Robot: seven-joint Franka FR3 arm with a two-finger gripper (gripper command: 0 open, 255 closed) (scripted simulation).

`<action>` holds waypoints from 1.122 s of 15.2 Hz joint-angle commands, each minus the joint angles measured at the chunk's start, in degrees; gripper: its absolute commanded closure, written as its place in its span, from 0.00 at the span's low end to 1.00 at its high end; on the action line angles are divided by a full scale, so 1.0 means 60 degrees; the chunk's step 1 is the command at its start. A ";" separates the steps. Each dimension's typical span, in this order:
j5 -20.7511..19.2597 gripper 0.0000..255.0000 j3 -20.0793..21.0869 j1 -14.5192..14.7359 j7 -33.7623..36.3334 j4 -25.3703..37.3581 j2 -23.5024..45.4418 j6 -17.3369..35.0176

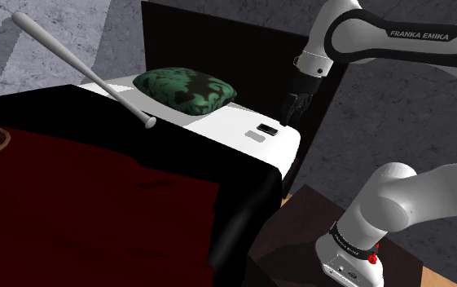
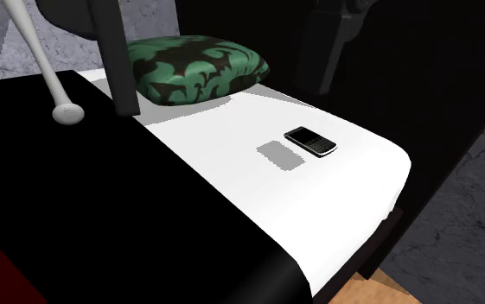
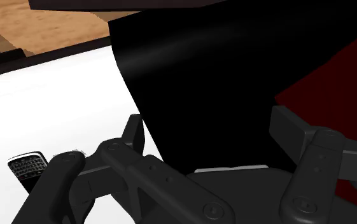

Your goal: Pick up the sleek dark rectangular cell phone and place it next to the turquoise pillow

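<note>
My gripper [image 1: 296,108] hung with jaws apart, empty. One black cell phone [image 2: 310,140] lay flat on the white bed [image 2: 344,199], below and outside my jaws. One green-patterned pillow [image 2: 199,67] and one baseball bat [image 1: 80,65] lay beyond.

The white arm [image 1: 420,37] is carrying the words FRANKA EMIKA in pale capitals along its upper link, in the shoulder view. Lower on the same arm, a black band [image 1: 344,239] around the link just above the stand is showing a line of tiny pale marks, too small to read. The cell phone [image 3: 27,167], lying near a corner of the bed [image 2: 232,177] on its white part, is showing rows of pale keys in the wrist view, but no character on them is legible.
</note>
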 commanded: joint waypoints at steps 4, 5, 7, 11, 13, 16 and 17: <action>-0.0343 0.00 -0.0503 -0.0125 -0.0826 -0.0005 0.0649 0.0548; -0.0445 0.00 -0.0667 -0.0162 -0.1098 0.0022 0.0892 0.0732; -0.0626 0.00 -0.0988 -0.0230 -0.1636 0.0119 0.1414 0.1097; -0.0884 0.00 -0.1607 -0.0322 -0.2696 0.0482 0.2584 0.1798; -0.0950 0.00 -0.1899 -0.0350 -0.3225 0.0747 0.3222 0.2122; -0.0955 0.00 -0.2307 -0.0378 -0.4026 0.1247 0.4234 0.2559; -0.0930 0.00 -0.2433 -0.0387 -0.4296 0.1440 0.4584 0.2689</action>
